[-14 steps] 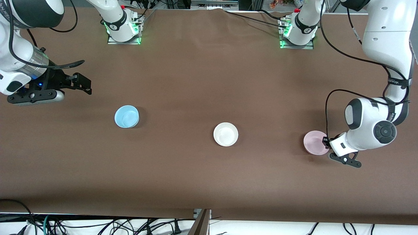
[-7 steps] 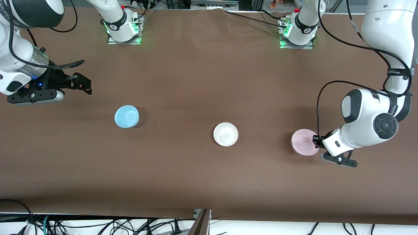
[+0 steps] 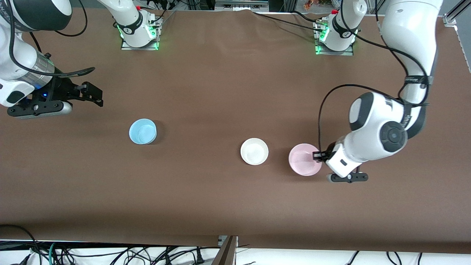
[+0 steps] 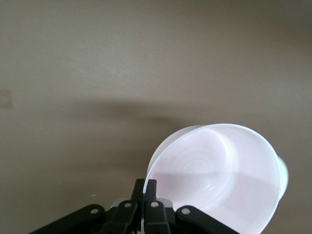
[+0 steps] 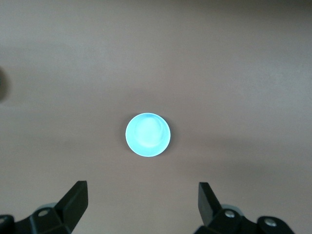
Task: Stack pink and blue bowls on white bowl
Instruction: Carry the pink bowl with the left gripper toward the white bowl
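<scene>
Two white arms with dark grey joint caps are being shown, black cables being looped along each. Green lights are glowing at both bases. Black fingers are being seen on the left gripper (image 3: 317, 156) and the right gripper (image 3: 95, 96), which is bearing a blue light.

Table: a wide flat table covered in plain brown matte cloth (image 3: 220, 92), faintly creased, filling almost the whole front view.
Light: soft and even from above, casting dim blurred shadows on the cloth.
Near edge: a white surface strewn with tangled black cables (image 3: 147, 254), with a grey metal bar (image 3: 226, 252) rising at the middle.
Top edge: grey metal framing (image 3: 241, 4) and more dark cables.
</scene>
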### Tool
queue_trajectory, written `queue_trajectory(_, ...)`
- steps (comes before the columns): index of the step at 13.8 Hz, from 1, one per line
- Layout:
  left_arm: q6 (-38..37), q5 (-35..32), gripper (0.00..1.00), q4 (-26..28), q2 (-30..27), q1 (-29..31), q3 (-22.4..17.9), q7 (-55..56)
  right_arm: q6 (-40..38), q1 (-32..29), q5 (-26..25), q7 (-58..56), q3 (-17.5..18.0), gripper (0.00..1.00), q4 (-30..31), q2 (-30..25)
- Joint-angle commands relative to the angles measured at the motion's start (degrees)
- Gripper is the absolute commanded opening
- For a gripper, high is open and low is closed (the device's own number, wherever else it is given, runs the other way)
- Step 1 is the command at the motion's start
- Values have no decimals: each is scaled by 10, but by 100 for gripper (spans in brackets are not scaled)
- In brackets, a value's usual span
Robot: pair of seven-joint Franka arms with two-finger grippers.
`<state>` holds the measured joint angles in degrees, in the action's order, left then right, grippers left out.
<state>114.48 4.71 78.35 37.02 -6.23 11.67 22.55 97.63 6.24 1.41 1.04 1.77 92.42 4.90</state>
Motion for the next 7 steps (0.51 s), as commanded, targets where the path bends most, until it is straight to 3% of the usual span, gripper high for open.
queue_trajectory(1, -7, 27, 0, -58, 37, -36, -6, 96, -6, 3, -4, -5, 0, 100, -12, 4)
queue_trajectory(7, -2, 28, 0, -49, 52, -91, -7, 136, -6, 3, -4, -5, 1, 100, -12, 4)
